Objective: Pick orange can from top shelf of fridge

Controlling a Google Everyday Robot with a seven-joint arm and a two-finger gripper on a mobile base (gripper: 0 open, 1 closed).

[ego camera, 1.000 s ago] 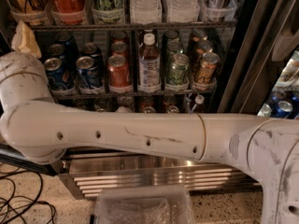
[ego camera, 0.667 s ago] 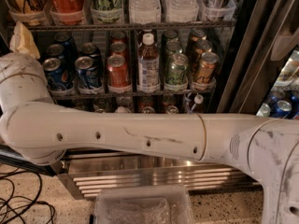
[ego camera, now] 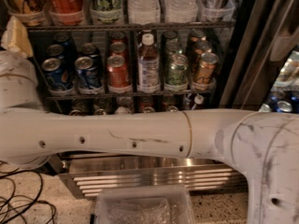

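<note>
Pre-reach: gripper (ego camera: 16,36) far left, off the orange can (ego camera: 118,73); grip state we can't tell. Next: swing right, align.

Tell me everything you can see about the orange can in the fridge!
The orange can is a short soda can with an orange-red body, pale markings and a silver top. It stands upright at the front of the wire shelf, with a blue can to its left in the picture and a clear bottle with a white cap to its right. More cans stand behind it. Nothing holds it: the gripper is up at the picture's left edge, apart from it.
</note>
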